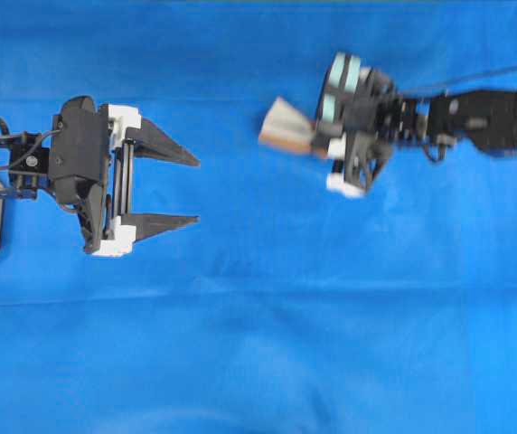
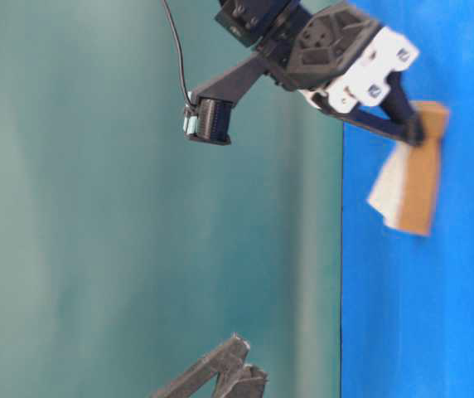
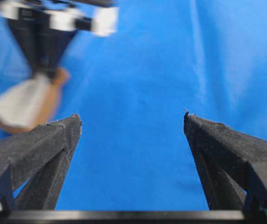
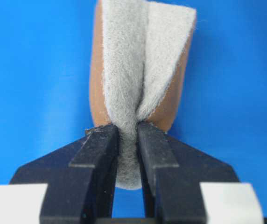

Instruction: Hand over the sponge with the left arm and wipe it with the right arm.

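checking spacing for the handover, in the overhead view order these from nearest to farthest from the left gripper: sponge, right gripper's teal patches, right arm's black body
1. The sponge, right of the open left gripper, pinched in the right gripper fingers.
2. The teal patches, just beyond the sponge, slightly higher in the picture.
3. The right arm's black body, farthest, toward the right edge.

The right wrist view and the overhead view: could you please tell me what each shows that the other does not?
Only the right wrist view shows the sponge pinched and folded, grey-white face creased inward between the right gripper fingers. Only the overhead view shows the left gripper, open and empty, apart from the sponge, and the teal patches on the right arm. Both show the sponge held by the right gripper over the blue cloth.
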`<state>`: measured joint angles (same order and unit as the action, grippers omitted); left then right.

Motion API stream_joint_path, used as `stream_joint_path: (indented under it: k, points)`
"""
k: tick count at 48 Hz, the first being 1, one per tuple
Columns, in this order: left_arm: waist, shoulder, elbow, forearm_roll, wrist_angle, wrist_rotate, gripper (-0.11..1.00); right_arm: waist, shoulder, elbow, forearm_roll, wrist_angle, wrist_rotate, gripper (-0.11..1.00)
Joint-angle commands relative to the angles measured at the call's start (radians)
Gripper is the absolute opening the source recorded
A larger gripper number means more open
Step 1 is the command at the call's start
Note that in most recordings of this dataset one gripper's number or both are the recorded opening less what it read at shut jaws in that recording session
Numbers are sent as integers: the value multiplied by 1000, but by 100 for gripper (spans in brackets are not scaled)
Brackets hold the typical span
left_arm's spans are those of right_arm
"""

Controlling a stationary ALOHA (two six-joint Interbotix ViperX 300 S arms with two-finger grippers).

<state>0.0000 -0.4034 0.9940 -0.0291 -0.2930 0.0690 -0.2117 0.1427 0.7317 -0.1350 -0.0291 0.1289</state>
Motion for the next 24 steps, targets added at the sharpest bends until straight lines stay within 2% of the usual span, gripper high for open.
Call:
stream_joint_path:
  k: [1, 7, 13, 20, 24]
  points:
    - [-2, -5, -14, 0, -9, -2, 90, 112, -18, -6, 18, -3, 25, 20]
    - [-3, -5, -14, 0, -9, 2, 90, 227, -17, -12, 41, -2, 77, 20]
    - [-2, -5, -14, 0, -9, 5, 90, 310, -17, -23, 41, -2, 123, 20]
    - [-2, -5, -12, 0, -8, 6, 90, 368, -15, -35, 41, 0, 161, 20]
    - [-3, -8, -11, 0, -8, 2, 90, 373, -15, -35, 43, 2, 170, 20]
